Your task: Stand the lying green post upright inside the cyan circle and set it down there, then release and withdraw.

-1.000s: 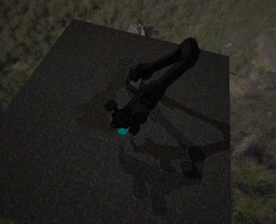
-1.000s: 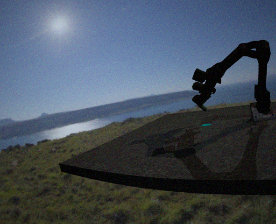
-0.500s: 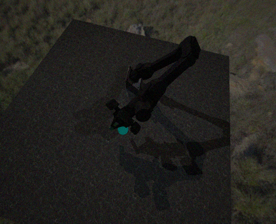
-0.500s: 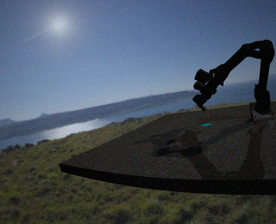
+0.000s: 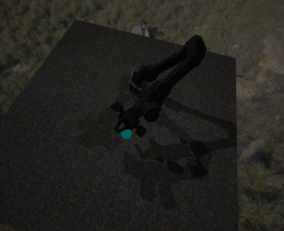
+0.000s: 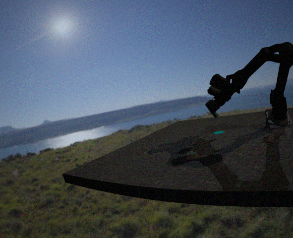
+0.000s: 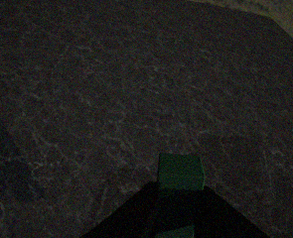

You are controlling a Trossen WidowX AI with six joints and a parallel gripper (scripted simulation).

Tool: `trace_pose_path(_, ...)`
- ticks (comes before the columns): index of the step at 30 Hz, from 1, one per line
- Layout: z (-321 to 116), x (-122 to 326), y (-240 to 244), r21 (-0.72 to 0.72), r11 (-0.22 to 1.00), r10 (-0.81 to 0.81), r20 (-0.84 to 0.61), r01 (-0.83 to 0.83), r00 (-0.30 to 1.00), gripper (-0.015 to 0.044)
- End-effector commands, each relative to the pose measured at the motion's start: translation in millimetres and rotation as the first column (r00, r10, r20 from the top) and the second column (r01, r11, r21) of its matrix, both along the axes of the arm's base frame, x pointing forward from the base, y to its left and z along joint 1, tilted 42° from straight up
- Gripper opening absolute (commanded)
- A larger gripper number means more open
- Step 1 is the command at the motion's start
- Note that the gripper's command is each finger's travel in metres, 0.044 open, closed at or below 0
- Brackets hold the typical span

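The green post [image 5: 115, 132] [image 6: 215, 115] [image 7: 180, 172] is held between the fingers of my gripper [image 5: 117, 130] [image 6: 213, 111] [image 7: 177, 194], which is shut on it. The post is in the air above the table and looks steep but slightly tilted in the exterior view; its exact angle is hard to tell in the dark. The cyan circle [image 5: 126, 134] [image 6: 218, 132] lies flat on the table, below the post's height. In the top view it shows just right of the fingertips. It is not in the wrist view. The fingers hide part of the post.
The dark stone-like table [image 5: 62, 173] [image 6: 131, 176] [image 7: 86, 99] carries broad shadows of the arm. The arm's base [image 6: 279, 119] stands on the table, beyond the circle in the top view and to its right in the exterior view. A far table edge shows at the wrist view's top right.
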State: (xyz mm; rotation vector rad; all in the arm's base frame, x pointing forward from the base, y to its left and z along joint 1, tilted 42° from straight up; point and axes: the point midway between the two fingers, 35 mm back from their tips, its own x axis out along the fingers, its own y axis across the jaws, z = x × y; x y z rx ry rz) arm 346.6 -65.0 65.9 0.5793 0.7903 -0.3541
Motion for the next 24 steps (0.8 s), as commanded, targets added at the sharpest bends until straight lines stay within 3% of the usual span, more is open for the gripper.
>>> trace_pose_path(1,1,-2,1,-0.005,1.000,-0.020,0.030,0.020,0.999,0.0022)
trace_pose_path(24,12,-10,4,-0.011,0.995,-0.100,0.182,0.103,0.978,0.0022)
